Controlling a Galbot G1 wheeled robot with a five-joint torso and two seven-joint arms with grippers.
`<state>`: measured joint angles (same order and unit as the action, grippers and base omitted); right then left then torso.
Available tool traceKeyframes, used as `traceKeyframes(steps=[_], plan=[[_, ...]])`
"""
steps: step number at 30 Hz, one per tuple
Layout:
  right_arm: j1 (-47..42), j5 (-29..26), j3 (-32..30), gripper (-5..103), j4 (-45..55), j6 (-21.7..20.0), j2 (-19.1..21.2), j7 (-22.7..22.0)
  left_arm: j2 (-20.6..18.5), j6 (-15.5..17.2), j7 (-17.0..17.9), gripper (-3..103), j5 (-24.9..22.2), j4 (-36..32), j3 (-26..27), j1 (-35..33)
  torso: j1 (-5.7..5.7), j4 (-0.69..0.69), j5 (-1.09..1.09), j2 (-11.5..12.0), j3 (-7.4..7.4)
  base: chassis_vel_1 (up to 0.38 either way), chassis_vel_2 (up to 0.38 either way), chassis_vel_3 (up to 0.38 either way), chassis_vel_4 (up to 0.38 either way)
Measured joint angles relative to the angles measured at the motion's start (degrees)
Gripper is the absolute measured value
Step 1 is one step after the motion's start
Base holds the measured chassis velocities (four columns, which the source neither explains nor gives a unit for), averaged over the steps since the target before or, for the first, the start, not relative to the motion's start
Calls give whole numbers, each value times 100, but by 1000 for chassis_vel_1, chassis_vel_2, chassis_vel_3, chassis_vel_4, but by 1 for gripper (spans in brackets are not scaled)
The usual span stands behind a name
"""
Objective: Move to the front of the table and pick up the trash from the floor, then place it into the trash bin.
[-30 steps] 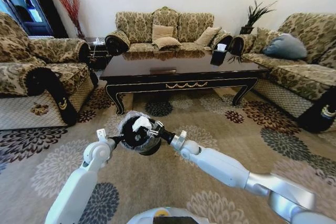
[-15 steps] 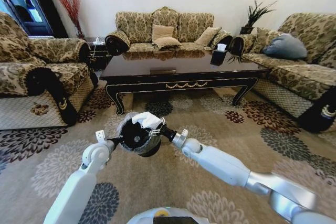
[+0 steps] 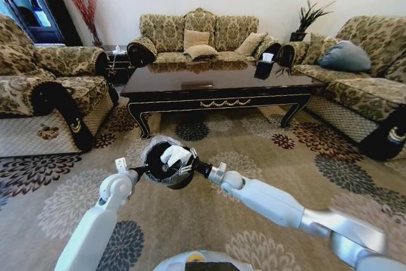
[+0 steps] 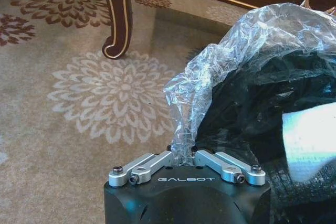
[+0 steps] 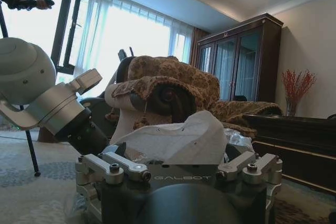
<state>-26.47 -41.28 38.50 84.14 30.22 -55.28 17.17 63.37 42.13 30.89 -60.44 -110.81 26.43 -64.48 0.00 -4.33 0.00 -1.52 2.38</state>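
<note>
The trash bin [image 3: 166, 171], black with a crinkly clear bag over its rim, hangs above the floor [image 3: 266, 157] in front of the table [image 3: 222, 84]. My left gripper [image 3: 141, 170] is shut on the bin's rim and bag [image 4: 181, 150]. The trash, a crumpled white paper wad [image 3: 176, 155], sits at the bin's mouth with my right gripper [image 3: 185, 162] open beside it. In the right wrist view the wad [image 5: 176, 139] shows between the fingertips. The left wrist view shows the wad [image 4: 310, 140] against the bin's dark inside [image 4: 247, 114].
Patterned sofas stand to the left [image 3: 44, 87], behind the table [image 3: 200, 36] and to the right [image 3: 361, 74]. A curved table leg [image 4: 118, 19] is close to the bin. Open carpet lies between me and the table.
The right gripper has brought the paper wad a little down toward the bin's mouth. The left arm and bin have stayed in place.
</note>
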Motion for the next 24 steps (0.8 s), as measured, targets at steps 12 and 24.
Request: traceKeyframes(steps=[12, 24], plan=[[108, 0, -66, 100, -53, -14, 106, -30, -17, 0, -80, 1, -8, 112, 251, 90, 0, 0, -1, 0, 0, 0, 0, 0, 0], [60, 87, -106, 100, -144, -38, 78, -137, 57, 0, -82, 1, -64, 105, 260, 143, 0, -1, 0, 0, 0, 0, 0, 0, 0]])
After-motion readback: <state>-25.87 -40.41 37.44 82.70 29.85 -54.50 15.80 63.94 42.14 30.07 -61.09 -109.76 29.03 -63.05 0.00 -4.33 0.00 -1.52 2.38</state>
